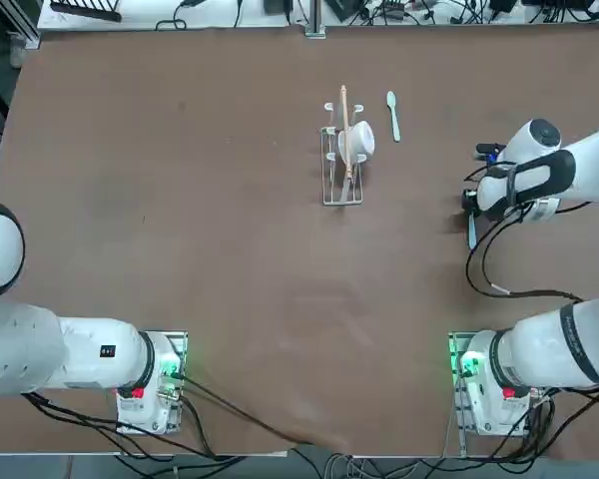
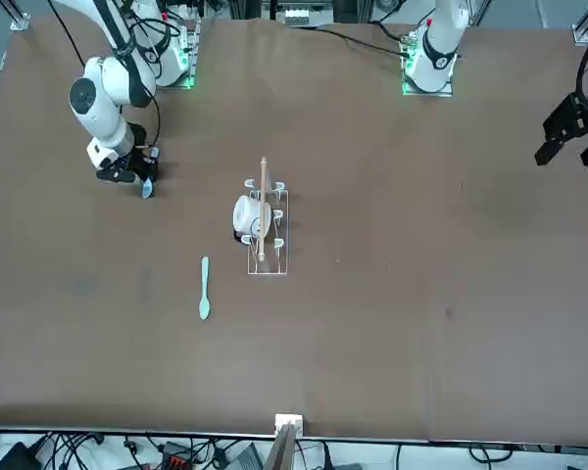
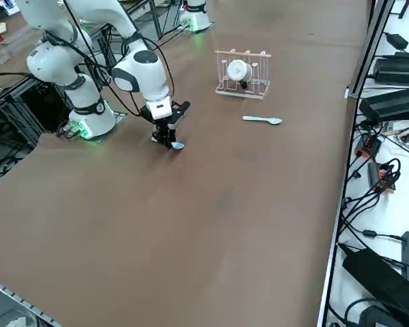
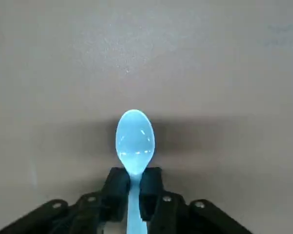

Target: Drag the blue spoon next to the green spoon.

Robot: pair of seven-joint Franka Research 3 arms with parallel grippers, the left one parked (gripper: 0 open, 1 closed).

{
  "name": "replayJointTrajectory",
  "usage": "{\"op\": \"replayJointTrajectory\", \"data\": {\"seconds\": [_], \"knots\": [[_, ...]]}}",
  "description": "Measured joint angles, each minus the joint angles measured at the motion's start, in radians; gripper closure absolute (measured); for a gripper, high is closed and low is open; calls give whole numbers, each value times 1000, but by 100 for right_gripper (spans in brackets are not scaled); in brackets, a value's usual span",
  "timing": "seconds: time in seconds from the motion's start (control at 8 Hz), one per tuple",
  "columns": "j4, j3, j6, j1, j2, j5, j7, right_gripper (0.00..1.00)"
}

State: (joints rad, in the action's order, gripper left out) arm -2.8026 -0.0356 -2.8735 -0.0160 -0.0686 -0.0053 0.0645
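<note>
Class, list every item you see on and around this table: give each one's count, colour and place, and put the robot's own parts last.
blue spoon: one, light blue, on the table near its right edge, handle between the gripper's fingers.
green spoon: one, pale mint green, lying flat at the far side, just right of the rack.
wire rack: one, metal, far centre of the table.
white cup: one, white, held in the rack.
wooden stick: one, tan, lying along the rack.
table: one, brown.
right gripper: one, black, shut on the blue spoon's handle.
</note>
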Motion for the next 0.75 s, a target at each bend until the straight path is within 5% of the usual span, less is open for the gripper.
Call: {"op": "replayJointTrajectory", "data": {"seconds": [0.75], "knots": [[69,1,-17,-41,-14,-2,-5,85]]}}
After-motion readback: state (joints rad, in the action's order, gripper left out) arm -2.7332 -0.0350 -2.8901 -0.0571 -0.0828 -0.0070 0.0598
